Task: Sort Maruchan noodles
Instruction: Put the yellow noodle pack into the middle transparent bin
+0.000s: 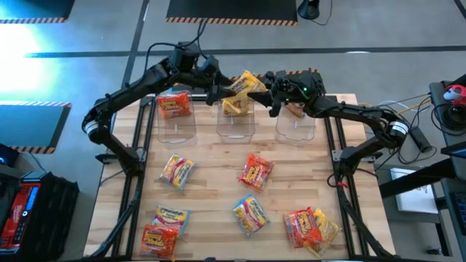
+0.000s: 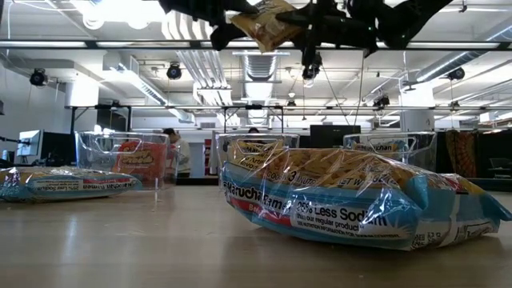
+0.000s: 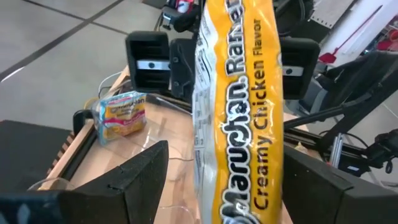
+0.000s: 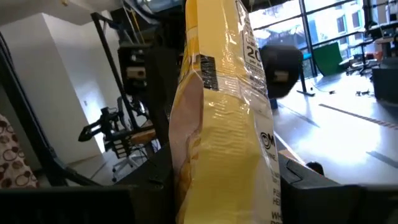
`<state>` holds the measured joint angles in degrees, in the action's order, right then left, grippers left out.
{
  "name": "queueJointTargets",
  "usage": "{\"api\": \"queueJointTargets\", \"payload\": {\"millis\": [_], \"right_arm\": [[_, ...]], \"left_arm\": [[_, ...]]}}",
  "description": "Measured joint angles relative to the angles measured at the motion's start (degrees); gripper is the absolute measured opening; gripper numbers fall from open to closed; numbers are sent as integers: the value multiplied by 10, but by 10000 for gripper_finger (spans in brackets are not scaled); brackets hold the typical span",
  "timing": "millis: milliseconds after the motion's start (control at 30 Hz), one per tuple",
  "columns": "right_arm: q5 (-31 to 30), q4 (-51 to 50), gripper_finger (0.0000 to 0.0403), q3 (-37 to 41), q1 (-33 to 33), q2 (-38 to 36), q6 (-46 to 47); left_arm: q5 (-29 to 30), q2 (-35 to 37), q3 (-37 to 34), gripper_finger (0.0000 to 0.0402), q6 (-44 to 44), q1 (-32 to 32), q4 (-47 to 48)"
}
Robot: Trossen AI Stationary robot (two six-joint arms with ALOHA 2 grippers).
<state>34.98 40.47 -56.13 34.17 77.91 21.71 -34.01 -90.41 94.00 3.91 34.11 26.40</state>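
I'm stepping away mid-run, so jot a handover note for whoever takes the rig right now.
Right tool: shut on the yellow Creamy Chicken packet, held above the middle bin.
Left tool: open around that same packet, mid hand-off.
Done: red packet in the left bin, yellow one in the middle bin, one packet in the right bin.
Left: seat the held packet, then sort the loose packets on the table.
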Motion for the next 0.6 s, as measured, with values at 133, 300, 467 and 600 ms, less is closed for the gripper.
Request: {"api": "queueJointTargets", "payload": {"millis": [133,300,467,600], "right_arm": [[0,-1,127,-8,0,0,-1],[0,-13,127,-9,-2,0,-7],[0,-17,128,-9,-4,0,-8],[1,-18,128,-9,-6,0,-9]], "left_arm": [[-8,-7,0,259,-2,-2,-19],[-32,-10,0,250,1,-2,-44],[-42,-17,0,224,6,-6,-47],[-57,-29,0,202,11,-15,-48]]}}
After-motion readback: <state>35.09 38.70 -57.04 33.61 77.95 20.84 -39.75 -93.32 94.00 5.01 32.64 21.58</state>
